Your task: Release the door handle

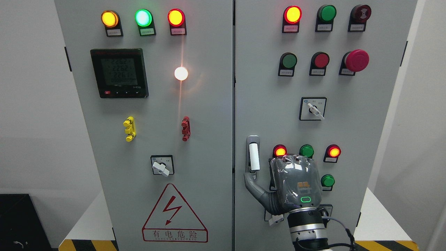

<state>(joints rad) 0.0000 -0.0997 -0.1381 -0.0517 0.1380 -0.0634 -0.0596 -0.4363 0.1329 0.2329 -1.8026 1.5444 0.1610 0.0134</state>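
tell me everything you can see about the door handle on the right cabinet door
The door handle is a white, upright bar set in a narrow grey, metallic-looking recessed plate with a rounded top, near the left edge of the right cabinet door. It sits level with the lower row of indicator lamps. It looks parallel to the door edge, with its lower end tilted out from the plate. The right hand is just right of it, back to the camera; its thumb reaches up to the plate's bottom end, just below the bar. Whether they touch is unclear.
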